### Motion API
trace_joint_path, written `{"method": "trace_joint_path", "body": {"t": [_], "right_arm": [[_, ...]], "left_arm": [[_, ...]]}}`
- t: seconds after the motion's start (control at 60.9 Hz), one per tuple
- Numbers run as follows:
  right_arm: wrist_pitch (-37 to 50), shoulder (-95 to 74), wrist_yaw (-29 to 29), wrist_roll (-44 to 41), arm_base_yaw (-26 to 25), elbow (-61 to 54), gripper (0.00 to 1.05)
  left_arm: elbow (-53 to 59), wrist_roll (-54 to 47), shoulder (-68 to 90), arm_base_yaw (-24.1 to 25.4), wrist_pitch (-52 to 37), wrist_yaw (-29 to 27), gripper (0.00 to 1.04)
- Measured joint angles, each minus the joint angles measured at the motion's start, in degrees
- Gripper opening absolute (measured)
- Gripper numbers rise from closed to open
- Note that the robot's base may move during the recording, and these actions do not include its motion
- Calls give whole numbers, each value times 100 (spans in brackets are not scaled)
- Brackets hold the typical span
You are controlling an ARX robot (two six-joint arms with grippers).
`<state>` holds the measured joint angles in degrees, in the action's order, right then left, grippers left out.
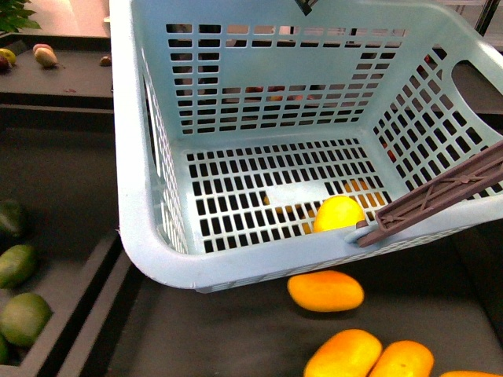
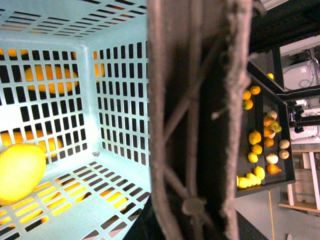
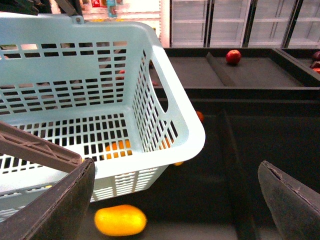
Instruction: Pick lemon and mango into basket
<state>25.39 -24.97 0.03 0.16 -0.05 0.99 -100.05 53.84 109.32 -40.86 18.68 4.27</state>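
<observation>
The tilted basket fills the middle. The right gripper hovers by its right corner, jaws wide apart and empty. The left jaws are hidden behind the handle, so I cannot tell their state. A mango lies on the worktop just near of the basket. The lemon sits inside, in the near-right corner.

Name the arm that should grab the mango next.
Right. Its claw is open and empty, with a mango lying just outside the basket in its wrist view. The left wrist view is filled by the basket's handle, so the left arm seems occupied holding it.
</observation>
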Motion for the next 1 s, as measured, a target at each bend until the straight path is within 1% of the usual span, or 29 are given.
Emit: {"method": "trace_joint_path", "body": {"t": [0.328,0.394,0.542,0.558,0.575,0.591,0.607,0.624,0.64,0.673,0.722,0.788,0.919,1.001], "right_arm": [[-4,0,-13,0,4,-2,96],[-2,2,-48,0,4,-2,96],[-2,-4,-35,0,7,-7,96],[-52,-26,63,44,20,4,96],[-372,-76,376,186,96,85,96],[-581,-107,555,267,127,157,96],[-1080,-236,920,470,184,321,96],[-1309,-310,1091,531,184,409,96],[-1744,-485,1412,745,144,575,96],[-2236,-778,1679,1034,11,802,96],[-2498,-1200,1696,1410,-245,1032,96],[-2306,-1838,1394,1722,-702,1327,96],[-1550,-3449,640,2332,-1576,2168,96],[-1360,-4557,476,2636,-1945,2673,96]], "left_arm": [[0,-20,0,-2,2,0,5],[0,4,0,61,2,-2,5],[0,-85,-15,105,0,-192,5],[0,-103,-15,105,0,-190,5],[0,-107,-15,103,0,-177,5],[0,-109,-15,101,2,-168,5],[0,-107,-15,101,2,-138,5],[0,-105,-15,101,2,-125,5],[0,-92,-15,98,4,-114,5],[0,-57,-15,83,4,-85,5],[0,-39,-15,50,4,-55,5],[0,-44,-13,20,4,-22,5],[0,-20,-11,-15,4,44,5],[0,-13,-11,-33,4,46,5]]}}
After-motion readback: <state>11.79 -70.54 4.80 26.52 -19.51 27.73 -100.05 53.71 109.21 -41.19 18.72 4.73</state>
